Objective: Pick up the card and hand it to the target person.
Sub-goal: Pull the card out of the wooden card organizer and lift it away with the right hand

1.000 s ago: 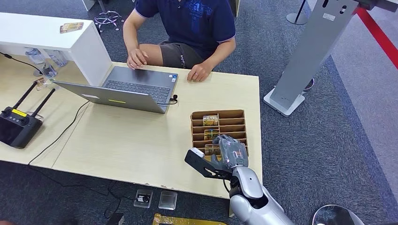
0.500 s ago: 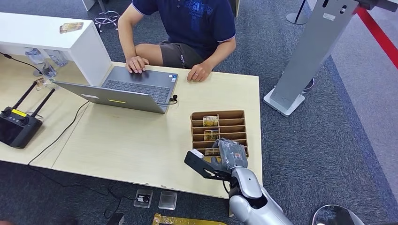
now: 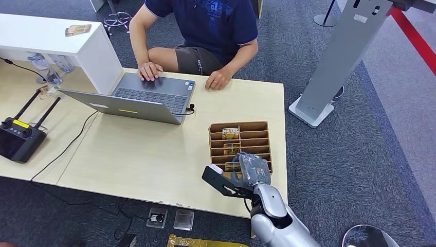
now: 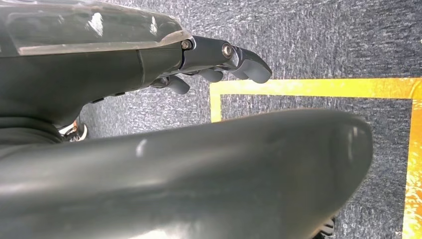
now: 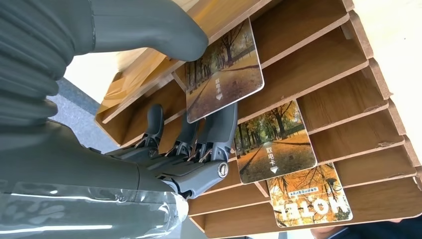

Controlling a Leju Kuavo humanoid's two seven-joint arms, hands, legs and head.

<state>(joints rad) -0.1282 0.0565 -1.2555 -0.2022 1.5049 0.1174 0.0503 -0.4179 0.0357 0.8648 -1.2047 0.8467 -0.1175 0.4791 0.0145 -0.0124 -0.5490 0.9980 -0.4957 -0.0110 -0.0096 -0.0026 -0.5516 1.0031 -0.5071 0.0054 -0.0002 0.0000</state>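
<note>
Pale wood table fills the middle of the head view, a seated person at its upper edge with a laptop. Lower right, the silver right arm reaches up over a slotted wooden rack. Its right hand pinches the nearest card, thumb above, fingers beneath. Three cards stand there. Beside the floor, the left hand hangs with fingers curled, holding nothing.

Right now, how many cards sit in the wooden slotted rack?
3. One sits in the slot nearest the right robot hand, pinched between its thumb and fingers; one is in the middle; one marked HOTEL stands farthest. The hand may hide others.
</note>
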